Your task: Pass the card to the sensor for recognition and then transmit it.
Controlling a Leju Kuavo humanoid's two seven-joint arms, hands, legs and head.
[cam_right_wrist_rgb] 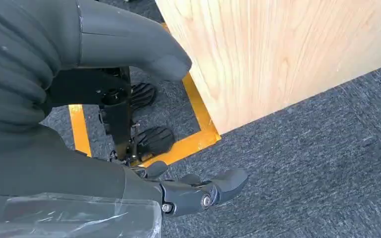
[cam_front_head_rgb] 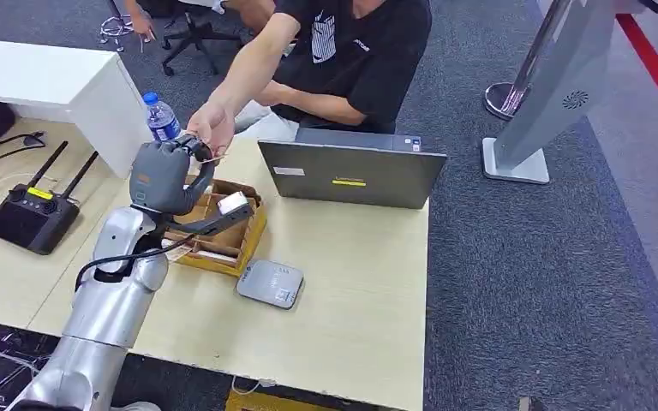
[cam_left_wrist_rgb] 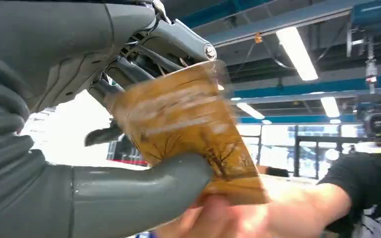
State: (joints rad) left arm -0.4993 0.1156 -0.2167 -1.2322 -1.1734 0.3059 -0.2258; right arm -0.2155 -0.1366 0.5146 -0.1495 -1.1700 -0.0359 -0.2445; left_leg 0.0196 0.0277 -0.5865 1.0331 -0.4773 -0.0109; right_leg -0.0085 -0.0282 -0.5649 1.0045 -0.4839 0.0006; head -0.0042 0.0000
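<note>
Far left of the head view there's a black remote controller [cam_front_head_rgb: 32, 214] with two antennas sitting on the wooden table [cam_front_head_rgb: 360, 282], next to a white cabinet [cam_front_head_rgb: 60, 86]. A water bottle [cam_front_head_rgb: 162, 117] with a blue cap stands just behind the robot's left hand [cam_front_head_rgb: 167, 175], which is raised in the upper left of the frame. That hand is grasping the card [cam_left_wrist_rgb: 188, 129]: in the left wrist view you can see the yellowish-brown card pinched between the thick grey thumb and the darker fingers [cam_left_wrist_rgb: 129, 74], a bit blurry. A person's hand [cam_front_head_rgb: 210, 128] is right up against it, touching the card's free edge, so both are on it at once.

Below the hand sits a cardboard box [cam_front_head_rgb: 223, 235], and just to its lower right a small grey card reader [cam_front_head_rgb: 270, 283] lies flat on the table. Toward the middle, an open laptop [cam_front_head_rgb: 351, 174] faces the person in the black t-shirt [cam_front_head_rgb: 351, 51]. On the right, a grey stand [cam_front_head_rgb: 557, 94] is on the carpet.

The right hand [cam_right_wrist_rgb: 188, 191] hangs beside the table's edge over the carpet, fingers loose, holding nothing.
</note>
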